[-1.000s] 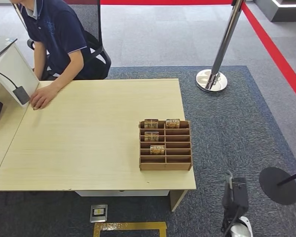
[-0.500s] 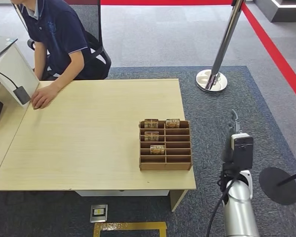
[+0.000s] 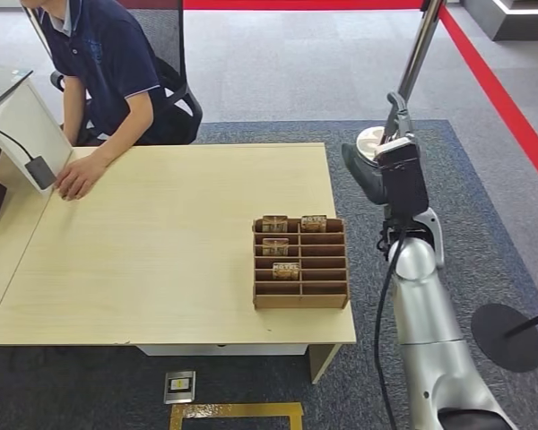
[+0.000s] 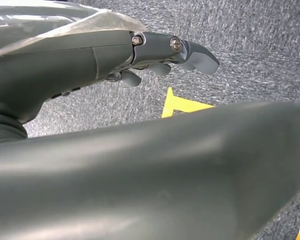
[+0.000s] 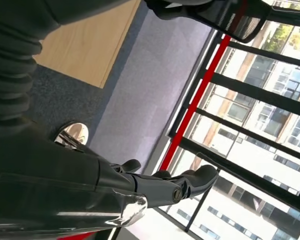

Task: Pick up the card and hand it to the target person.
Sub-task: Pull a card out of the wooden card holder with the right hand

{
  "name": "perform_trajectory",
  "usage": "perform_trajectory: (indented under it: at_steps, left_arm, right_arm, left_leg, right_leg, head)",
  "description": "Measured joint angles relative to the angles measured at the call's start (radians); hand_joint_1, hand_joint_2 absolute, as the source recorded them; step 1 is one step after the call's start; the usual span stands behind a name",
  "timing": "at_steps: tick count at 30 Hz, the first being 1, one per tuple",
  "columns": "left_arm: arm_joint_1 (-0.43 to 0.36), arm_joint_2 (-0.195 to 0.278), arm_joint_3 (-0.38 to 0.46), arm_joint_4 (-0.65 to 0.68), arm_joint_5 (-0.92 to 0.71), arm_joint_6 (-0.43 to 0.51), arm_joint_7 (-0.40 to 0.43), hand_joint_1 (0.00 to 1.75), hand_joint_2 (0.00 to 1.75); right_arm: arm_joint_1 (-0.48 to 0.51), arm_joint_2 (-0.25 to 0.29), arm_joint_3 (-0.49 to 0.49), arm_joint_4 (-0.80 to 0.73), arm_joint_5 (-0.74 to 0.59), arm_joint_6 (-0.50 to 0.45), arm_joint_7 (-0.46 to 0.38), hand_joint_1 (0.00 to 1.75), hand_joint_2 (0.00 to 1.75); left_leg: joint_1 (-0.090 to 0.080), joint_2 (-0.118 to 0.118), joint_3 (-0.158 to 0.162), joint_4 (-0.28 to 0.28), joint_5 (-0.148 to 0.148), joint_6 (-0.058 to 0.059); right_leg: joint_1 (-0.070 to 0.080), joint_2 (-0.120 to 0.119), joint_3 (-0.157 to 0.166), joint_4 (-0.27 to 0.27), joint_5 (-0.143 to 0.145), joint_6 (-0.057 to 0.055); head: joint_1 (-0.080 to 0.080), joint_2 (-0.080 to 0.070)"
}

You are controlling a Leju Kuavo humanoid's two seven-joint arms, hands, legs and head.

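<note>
A brown wooden slotted rack [image 3: 300,298] stands near the table's front right corner. Several brown cards stand in it: two in the back row [image 3: 275,224] [image 3: 314,223], one in front of them [image 3: 275,247] and one mid-rack [image 3: 286,270]. My right hand [image 3: 375,170] is raised off the table's right edge, beyond the rack, holding nothing; its fingers [image 5: 193,181] are stretched out. My left hand [image 4: 167,52] hangs over the carpet with fingers extended and nothing in it. The person [image 3: 104,67] sits at the far left corner, one hand [image 3: 77,177] on the table.
The light wooden table [image 3: 158,242] is bare between rack and person. A chrome stanchion base [image 3: 371,141] and red belt [image 3: 503,98] lie behind my right arm, a black round base [image 3: 507,336] to the right. A white laptop stand [image 3: 22,125] sits far left.
My right arm has risen from low beside the table's front right corner to well above the floor, level with the rack's far side. Rack, cards and person have not moved.
</note>
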Motion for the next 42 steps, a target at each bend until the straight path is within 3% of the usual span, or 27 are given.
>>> perform_trajectory:
  at_steps: [13,30,35,42]
  left_arm:
    - [-0.001,0.0,0.0,0.002,-0.005,-0.001,0.001,0.0,0.0]
    - [0.0,0.007,0.0,0.002,-0.014,-0.013,0.0,0.0,0.0]
    - [0.002,0.011,0.0,0.002,-0.021,-0.021,-0.013,0.0,0.0]
    - [0.003,0.017,-0.002,0.002,-0.034,-0.032,-0.018,0.0,0.0]
  right_arm:
    - [-0.123,-0.015,0.198,0.148,0.367,-0.026,0.2,0.0,1.75]
    - [-0.095,-0.131,0.424,0.121,0.887,0.024,0.457,0.0,1.75]
    - [-0.036,-0.162,0.441,0.08,0.908,0.022,0.455,0.0,1.75]
    - [0.028,-0.174,0.43,0.088,0.827,-0.008,0.402,0.0,1.75]
  left_leg:
    - [0.0,0.0,0.0,0.0,0.0,0.0]
    - [0.0,0.0,0.0,0.0,0.0,0.0]
    - [0.0,0.0,0.0,0.0,0.0,0.0]
    - [0.0,0.0,-0.001,0.0,0.0,0.0]
  right_leg:
    - [0.0,0.0,0.0,0.0,0.0,0.0]
    - [0.0,0.0,-0.001,0.0,0.0,0.0]
    - [0.0,0.0,-0.001,0.0,0.0,0.0]
    - [0.0,0.0,-0.001,0.0,0.0,0.0]
  head:
    - [0.0,0.0]
    - [0.0,0.0]
    - [0.0,0.0]
    - [0.0,0.0]
